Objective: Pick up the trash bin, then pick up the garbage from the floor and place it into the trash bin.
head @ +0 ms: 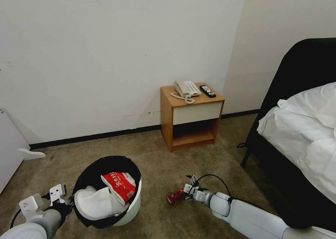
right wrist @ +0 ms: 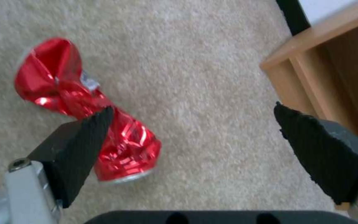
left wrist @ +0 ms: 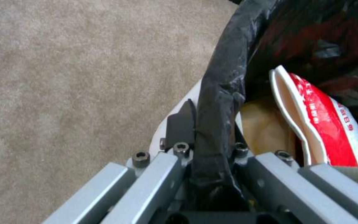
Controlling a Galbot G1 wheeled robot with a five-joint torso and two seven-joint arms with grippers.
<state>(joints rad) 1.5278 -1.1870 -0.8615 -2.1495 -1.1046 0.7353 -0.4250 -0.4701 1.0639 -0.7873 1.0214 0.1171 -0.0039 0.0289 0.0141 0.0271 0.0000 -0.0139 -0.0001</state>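
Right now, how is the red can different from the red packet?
The red can lies on the carpet, while the red packet already sits in the trash bin. The can is shiny crushed metal, pinched at the middle; the packet is flat with white writing. The open right pincer hovers at the can; the left pincer clamps the bin's rim near the packet. Both are red litter.

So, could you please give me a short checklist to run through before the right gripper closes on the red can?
1. Right gripper open: ok.
2. Red can between the fingers: not ok; one pad overlaps it, and most of it lies outside the gap.
3. Can on the carpet, nothing on top: ok.
4. Left gripper clamped on the trash bin rim: ok.
5. Room in the bin beside the slipper and snack packet: cannot tell.
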